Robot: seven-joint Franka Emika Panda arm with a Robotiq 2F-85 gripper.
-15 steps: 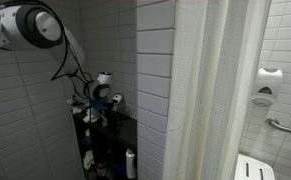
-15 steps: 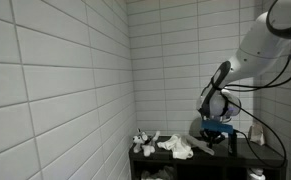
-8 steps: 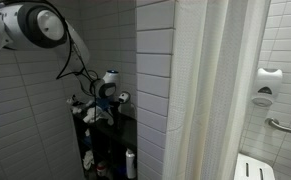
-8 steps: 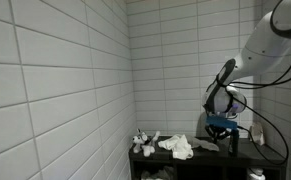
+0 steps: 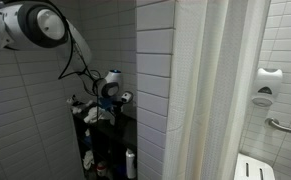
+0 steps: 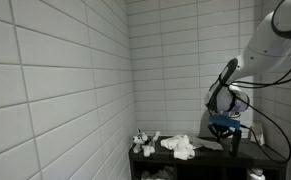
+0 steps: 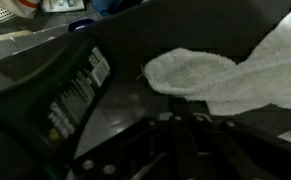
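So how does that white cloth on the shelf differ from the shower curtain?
The cloth lies crumpled on the dark shelf; the curtain hangs in long upright folds. The cloth is a small heap; the curtain runs the view's full height. Both look like white fabric.

Rear and left edges: white tiled walls (image 6: pixel 75 90) close in the black shelf top (image 6: pixel 257 154).
Middle: crumpled white cloth (image 6: pixel 180 147) lies heaped there.
Left corner: small white clutter (image 6: pixel 143 141).
Free: bare dark strip (image 7: pixel 120 115) beside the cloth, seen in the wrist view.
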